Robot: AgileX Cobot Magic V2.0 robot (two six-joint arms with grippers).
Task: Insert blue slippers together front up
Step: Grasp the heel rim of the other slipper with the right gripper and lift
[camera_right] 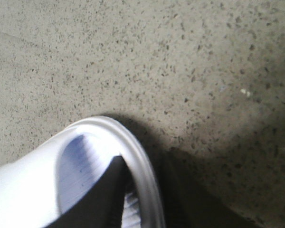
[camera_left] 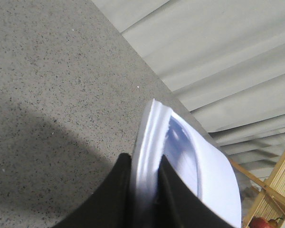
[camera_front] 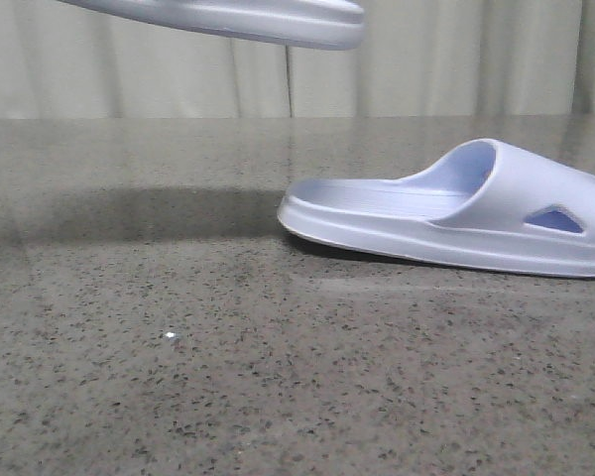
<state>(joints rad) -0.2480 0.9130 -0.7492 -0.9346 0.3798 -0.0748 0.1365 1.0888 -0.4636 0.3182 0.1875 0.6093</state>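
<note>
One pale blue slipper (camera_front: 248, 20) hangs in the air at the top left of the front view; only its sole and one end show. In the left wrist view my left gripper (camera_left: 145, 157) is shut on the edge of a slipper (camera_left: 213, 175), held above the table. The other slipper (camera_front: 456, 223) lies upright on the table at the right, strap to the right, running out of the picture. In the right wrist view my right gripper (camera_right: 143, 159) is shut on a slipper's (camera_right: 80, 156) rounded rim, one finger on the ribbed footbed, one outside. Neither gripper shows in the front view.
The table (camera_front: 178, 347) is speckled grey stone, with a pale curtain (camera_front: 426, 69) behind its far edge. In the left wrist view a wooden slatted rack (camera_left: 275, 190) and a small red thing (camera_left: 261, 222) stand beyond the table.
</note>
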